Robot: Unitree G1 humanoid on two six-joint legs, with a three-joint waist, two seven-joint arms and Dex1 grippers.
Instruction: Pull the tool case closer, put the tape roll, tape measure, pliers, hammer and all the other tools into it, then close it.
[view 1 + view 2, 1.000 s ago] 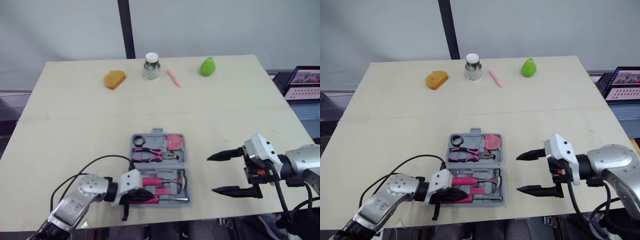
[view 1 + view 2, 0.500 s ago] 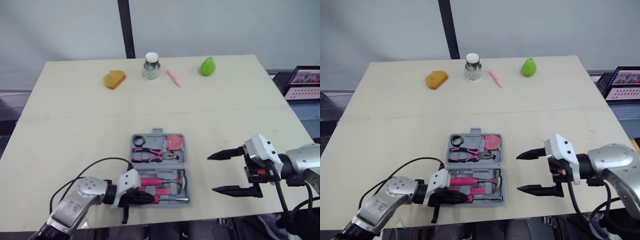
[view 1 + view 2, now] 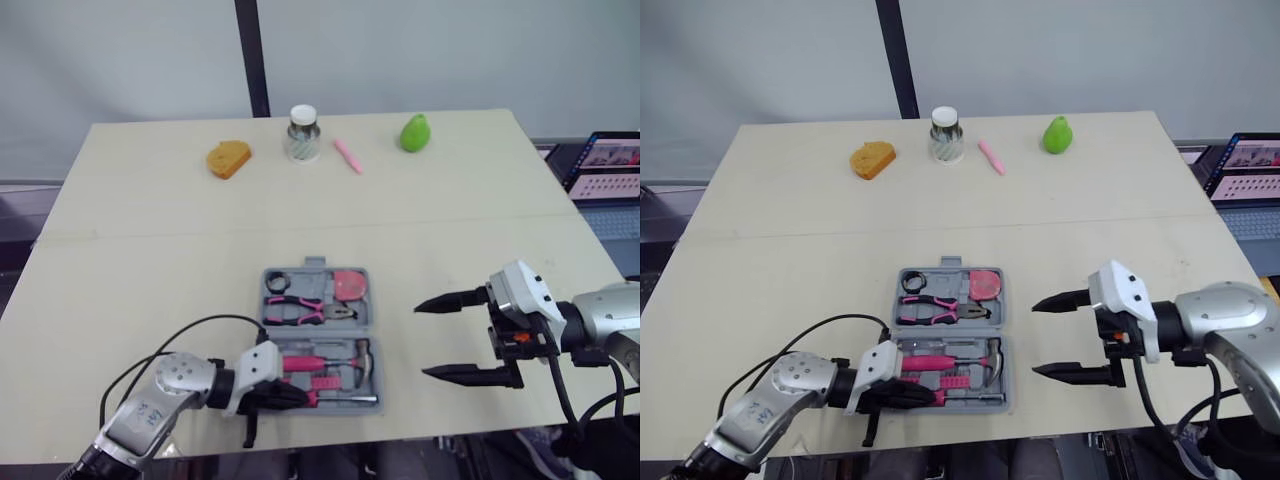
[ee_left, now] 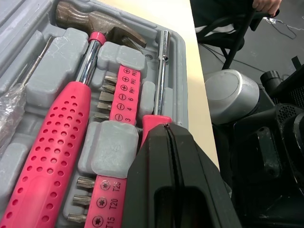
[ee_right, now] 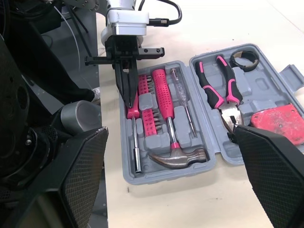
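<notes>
From the near left corner the left arm (image 3: 150, 412), a silver-grey jointed limb, reaches in low, its forearm angled toward the robot's right. Its white wrist block (image 3: 258, 366) carries the left gripper (image 3: 300, 397). The two black fingers (image 4: 148, 190) are pressed flat together with only a thin seam between them, lying almost level. A black cable (image 3: 200, 324) loops from that wrist back to the arm.

The right arm (image 3: 612, 322), silver as well, comes in from the near right. Beyond its white wrist housing (image 3: 520, 290), the right gripper (image 3: 420, 340) points toward the robot's left. Its two black fingers (image 3: 450, 299) are spread wide and roughly parallel, one farther out, one nearer.
</notes>
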